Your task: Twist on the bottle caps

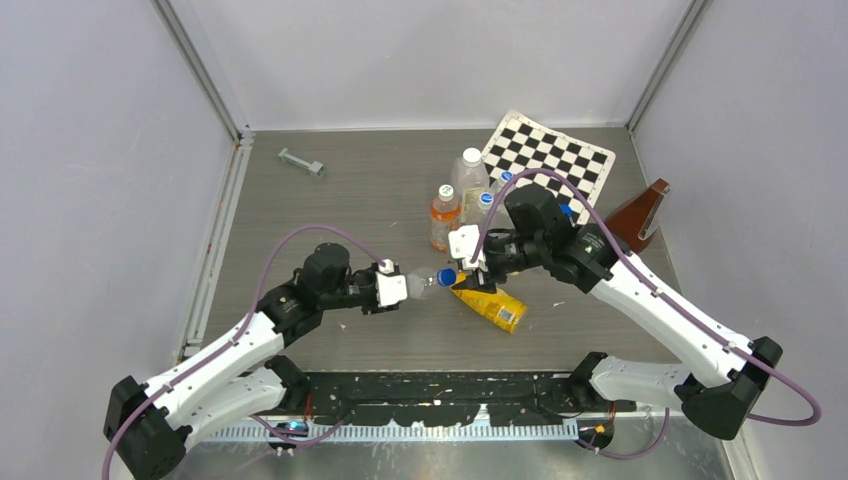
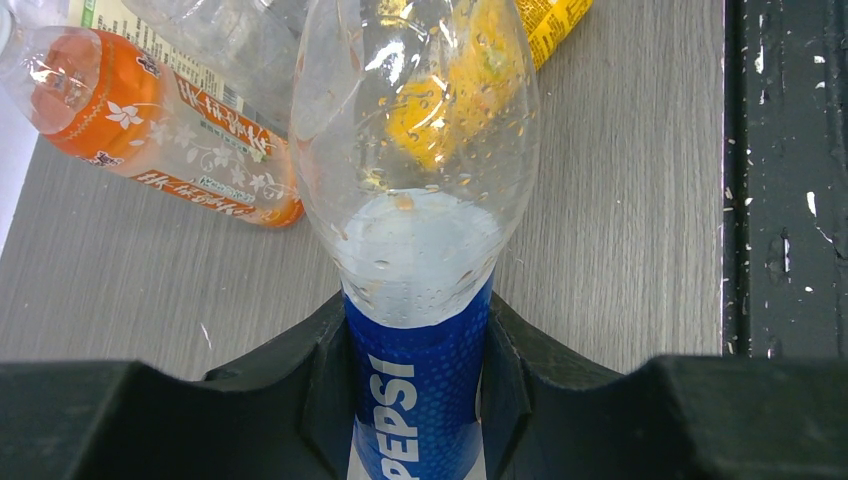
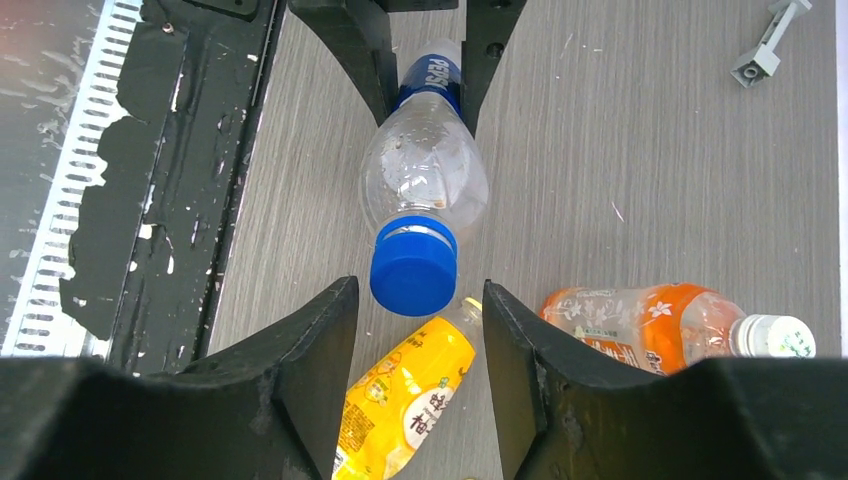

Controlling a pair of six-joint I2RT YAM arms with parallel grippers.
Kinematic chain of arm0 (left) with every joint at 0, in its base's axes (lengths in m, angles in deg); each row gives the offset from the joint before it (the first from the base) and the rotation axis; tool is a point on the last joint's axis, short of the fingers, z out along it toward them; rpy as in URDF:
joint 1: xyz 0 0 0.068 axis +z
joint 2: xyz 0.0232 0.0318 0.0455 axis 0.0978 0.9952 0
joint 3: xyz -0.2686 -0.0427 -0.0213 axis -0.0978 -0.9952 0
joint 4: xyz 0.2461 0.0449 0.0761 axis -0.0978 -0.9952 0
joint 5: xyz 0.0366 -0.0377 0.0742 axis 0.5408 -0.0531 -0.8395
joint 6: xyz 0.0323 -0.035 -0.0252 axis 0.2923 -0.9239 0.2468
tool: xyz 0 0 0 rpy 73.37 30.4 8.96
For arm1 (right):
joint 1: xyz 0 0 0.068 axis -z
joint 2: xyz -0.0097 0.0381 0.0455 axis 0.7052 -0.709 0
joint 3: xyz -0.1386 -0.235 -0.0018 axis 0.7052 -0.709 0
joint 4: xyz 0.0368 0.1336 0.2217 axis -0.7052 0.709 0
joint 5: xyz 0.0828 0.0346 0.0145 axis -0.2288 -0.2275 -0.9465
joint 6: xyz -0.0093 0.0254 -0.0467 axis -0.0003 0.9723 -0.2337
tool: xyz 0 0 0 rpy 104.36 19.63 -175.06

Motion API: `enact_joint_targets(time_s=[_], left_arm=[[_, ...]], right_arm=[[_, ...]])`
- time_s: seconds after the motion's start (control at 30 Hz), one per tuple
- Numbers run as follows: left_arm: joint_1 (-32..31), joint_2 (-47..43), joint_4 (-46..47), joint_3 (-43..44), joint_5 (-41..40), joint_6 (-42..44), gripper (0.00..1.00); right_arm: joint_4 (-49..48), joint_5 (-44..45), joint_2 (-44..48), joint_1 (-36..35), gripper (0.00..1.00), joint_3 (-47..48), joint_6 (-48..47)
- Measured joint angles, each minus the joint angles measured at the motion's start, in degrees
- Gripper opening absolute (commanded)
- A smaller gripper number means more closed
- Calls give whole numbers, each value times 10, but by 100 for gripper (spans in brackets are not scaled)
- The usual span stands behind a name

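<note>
While my left gripper (image 1: pixel 410 288) clamps the Pepsi bottle (image 2: pixel 415 200), my right gripper (image 3: pixel 418 292) stands wide astride the blue cap (image 3: pixel 413 268), juice bottle (image 3: pixel 405 400) at six o'clock; next: close, twist.

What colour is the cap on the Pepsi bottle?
Plain blue: the cap on the Pepsi bottle shows best in the right wrist view.

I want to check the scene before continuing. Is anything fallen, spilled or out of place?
The yellow juice bottle lies on its side on the table, close to the Pepsi bottle held tilted by the left gripper. No spill shows. Its neck is hidden, so whether it is capped cannot be told.
</note>
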Motion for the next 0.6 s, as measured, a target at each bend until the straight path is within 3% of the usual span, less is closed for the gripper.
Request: enact_joint_targets(time_s=[0.6], left_arm=[[0,3,0,0,1,-1,0]], right_arm=[[3,-26,-23,0,39,1,8]])
